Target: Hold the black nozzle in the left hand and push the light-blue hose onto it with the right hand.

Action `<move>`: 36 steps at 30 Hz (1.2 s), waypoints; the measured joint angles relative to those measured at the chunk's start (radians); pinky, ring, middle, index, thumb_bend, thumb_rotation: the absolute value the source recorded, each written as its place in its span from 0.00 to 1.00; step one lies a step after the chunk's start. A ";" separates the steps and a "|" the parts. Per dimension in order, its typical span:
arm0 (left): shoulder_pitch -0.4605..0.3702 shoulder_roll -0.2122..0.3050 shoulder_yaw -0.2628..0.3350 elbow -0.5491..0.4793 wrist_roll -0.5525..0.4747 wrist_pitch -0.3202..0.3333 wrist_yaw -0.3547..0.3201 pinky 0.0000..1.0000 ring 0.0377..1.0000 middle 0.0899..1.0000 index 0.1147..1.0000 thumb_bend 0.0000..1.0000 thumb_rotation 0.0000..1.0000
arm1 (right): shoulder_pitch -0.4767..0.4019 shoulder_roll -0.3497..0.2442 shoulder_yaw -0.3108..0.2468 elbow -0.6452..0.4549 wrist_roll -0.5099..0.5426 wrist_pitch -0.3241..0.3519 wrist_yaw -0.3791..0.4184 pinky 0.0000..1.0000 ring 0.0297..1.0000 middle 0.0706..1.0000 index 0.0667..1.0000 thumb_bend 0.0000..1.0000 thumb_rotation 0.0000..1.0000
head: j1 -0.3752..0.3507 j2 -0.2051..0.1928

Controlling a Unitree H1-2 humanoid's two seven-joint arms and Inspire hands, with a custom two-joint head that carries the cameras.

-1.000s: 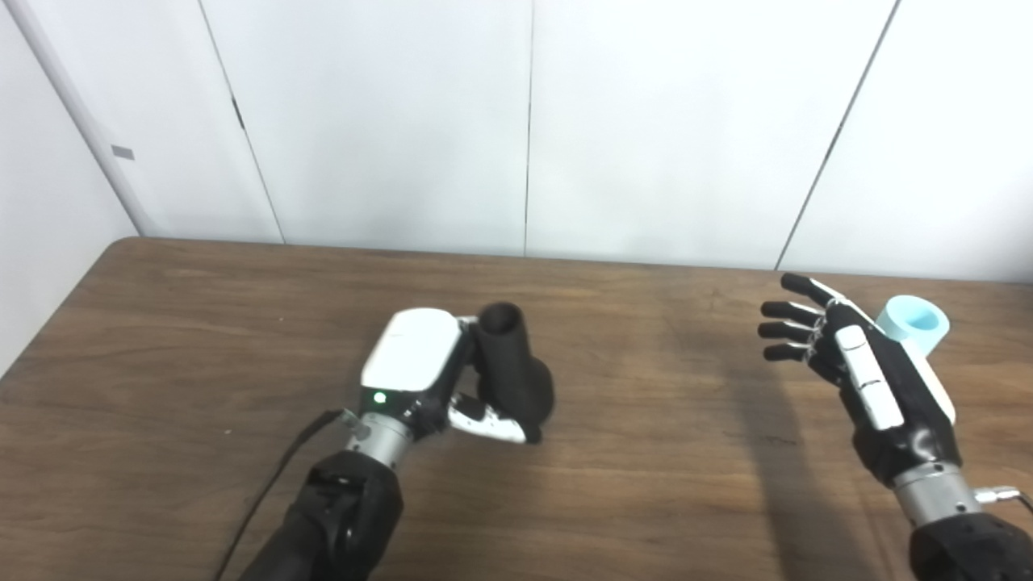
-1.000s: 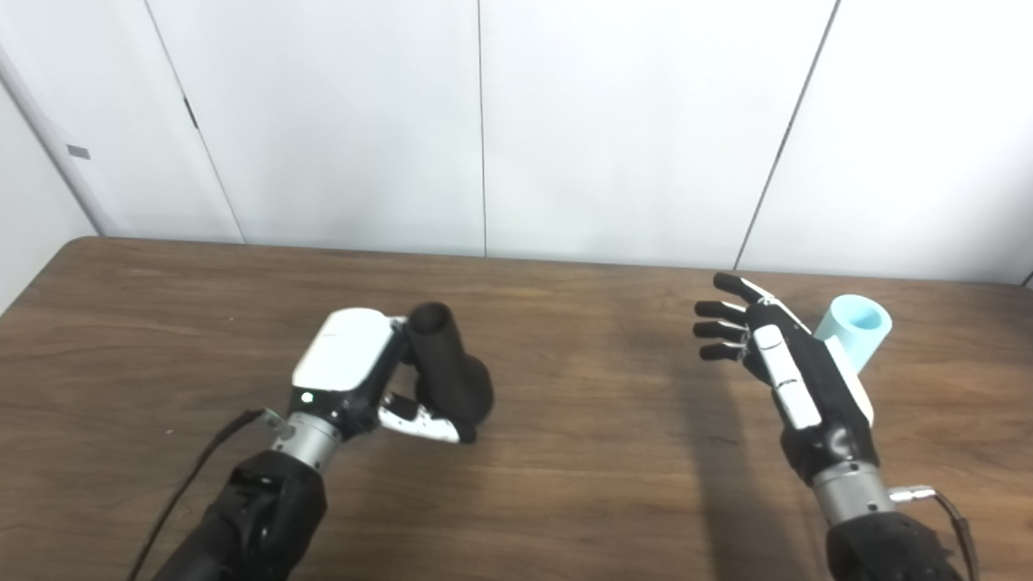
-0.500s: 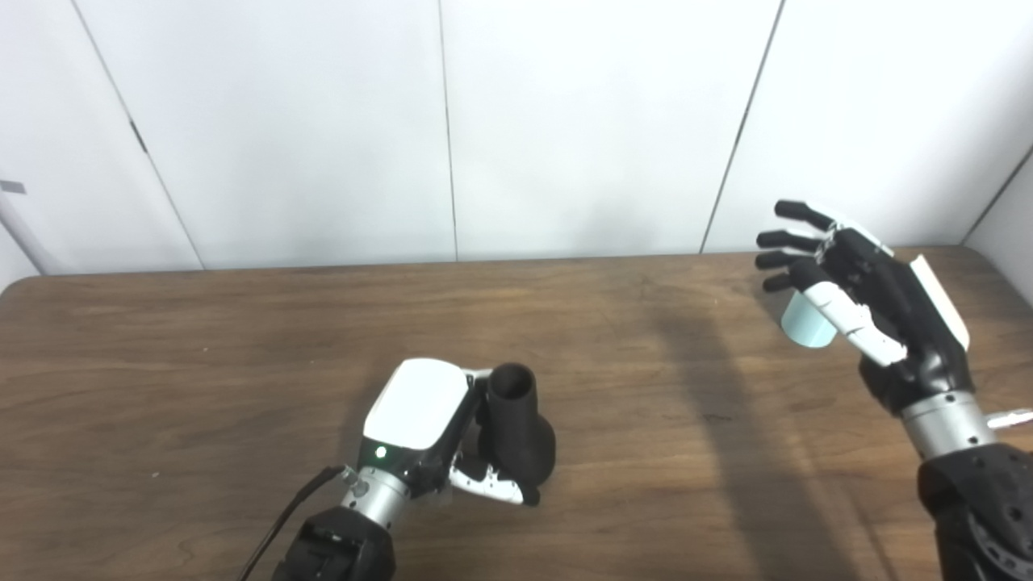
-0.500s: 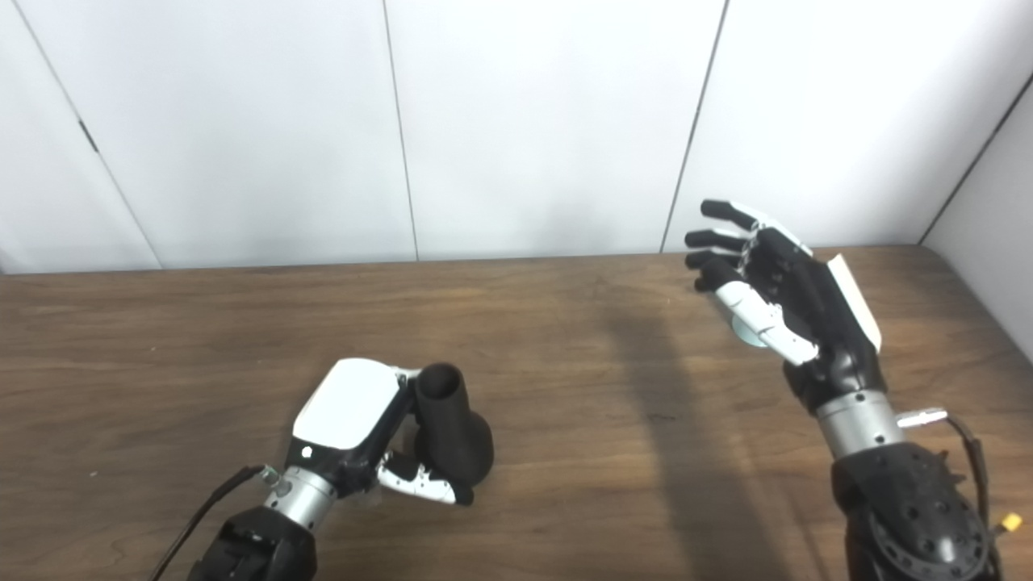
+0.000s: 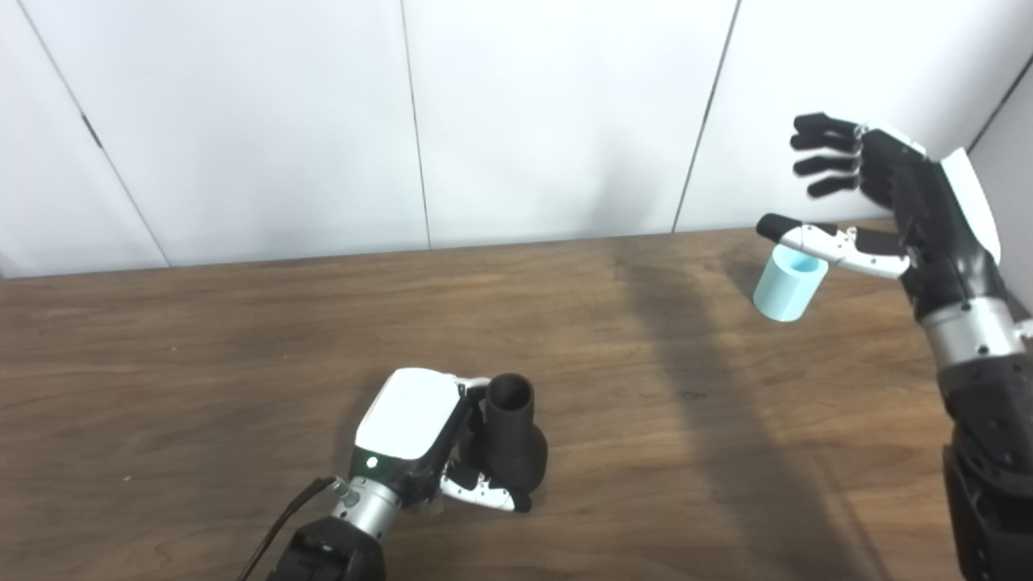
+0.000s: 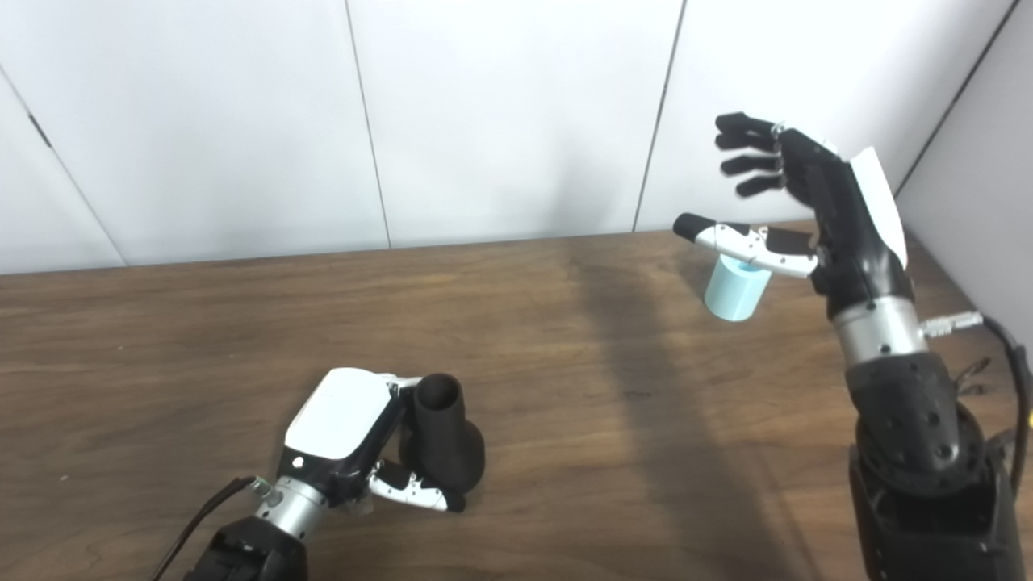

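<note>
We see the left hand (image 5: 416, 424) low over the near part of the wooden bench (image 5: 202, 339), its fingers wrapped round the black nozzle (image 5: 511, 440) and its thumb crossing under the nozzle's wide base. The nozzle stands nearly upright in that grip, narrow open mouth turned up and tilted slightly away from us, flared base at or just above the bench top; we cannot tell whether it touches the wood. The white back of the hand faces up, with a small green light near the wrist, and a black cable (image 5: 274, 528) trails from the wrist toward the lower edge. Well apart from it, at the far right of the bench, we see the right hand (image 6: 815, 206) raised above the surface with its fingers (image 6: 746, 145) spread wide and holding nothing; the thumb (image 6: 730, 236) sticks out sideways to the left. The short light-blue hose (image 5: 789, 284) sits right under that thumb, open end up and leaning a little. In both views the thumb overlaps the hose's rim, though we cannot tell whether they touch, and the other fingers are clear of it, high above. Behind the bench runs a wall (image 5: 549, 113) of white panels with dark seams, and the raised hand throws a broad shadow across the wood between the two hands.
</note>
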 measured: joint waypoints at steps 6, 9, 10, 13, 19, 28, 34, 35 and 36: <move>0.001 0.000 0.003 0.007 0.000 -0.007 0.013 0.44 0.52 0.40 0.43 0.53 0.00 | -0.037 -0.082 0.046 0.075 -0.099 0.007 0.087 0.64 0.75 0.77 0.74 0.78 0.08 | -0.044 0.000; 0.003 0.001 0.006 0.008 -0.001 -0.023 0.017 0.44 0.53 0.41 0.43 0.53 0.00 | -0.041 -0.137 0.101 0.128 -0.149 0.005 0.139 0.69 0.78 0.79 0.75 0.83 0.02 | -0.067 0.000; 0.003 0.003 0.008 0.009 -0.001 -0.029 0.017 0.45 0.53 0.41 0.43 0.53 0.00 | -0.045 -0.161 0.124 0.148 -0.170 0.005 0.157 0.70 0.79 0.79 0.75 0.85 0.01 | -0.068 0.000; 0.007 0.006 0.016 0.009 -0.003 -0.037 0.018 0.45 0.53 0.41 0.43 0.53 0.00 | -0.062 -0.223 0.173 0.237 -0.222 -0.021 0.191 0.70 0.76 0.76 0.73 0.90 0.03 | -0.083 -0.002; 0.014 0.008 0.032 0.007 -0.007 -0.038 0.011 0.46 0.54 0.41 0.43 0.53 0.00 | -0.111 -0.281 0.249 0.459 -0.284 -0.101 0.204 0.70 0.76 0.76 0.71 0.98 0.08 | -0.100 -0.003; 0.019 0.008 0.043 0.002 -0.025 -0.037 0.000 0.45 0.54 0.42 0.43 0.52 0.00 | -0.206 -0.286 0.327 0.694 -0.348 -0.205 0.202 0.81 0.83 0.75 0.73 1.00 0.10 | -0.107 0.000; 0.019 0.008 0.043 0.002 -0.026 -0.038 0.000 0.45 0.53 0.42 0.43 0.52 0.00 | -0.240 -0.281 0.351 0.787 -0.391 -0.237 0.178 0.78 0.89 0.76 0.72 1.00 0.10 | -0.111 -0.002; 0.019 0.009 0.043 0.002 -0.026 -0.038 0.001 0.45 0.53 0.42 0.43 0.52 0.00 | -0.246 -0.277 0.355 0.805 -0.397 -0.237 0.173 0.77 0.89 0.76 0.72 1.00 0.10 | -0.111 0.002; 0.020 0.009 0.044 0.002 -0.026 -0.038 0.001 0.45 0.53 0.42 0.43 0.52 0.00 | -0.250 -0.276 0.358 0.819 -0.401 -0.242 0.165 0.76 0.88 0.75 0.72 1.00 0.10 | -0.111 0.002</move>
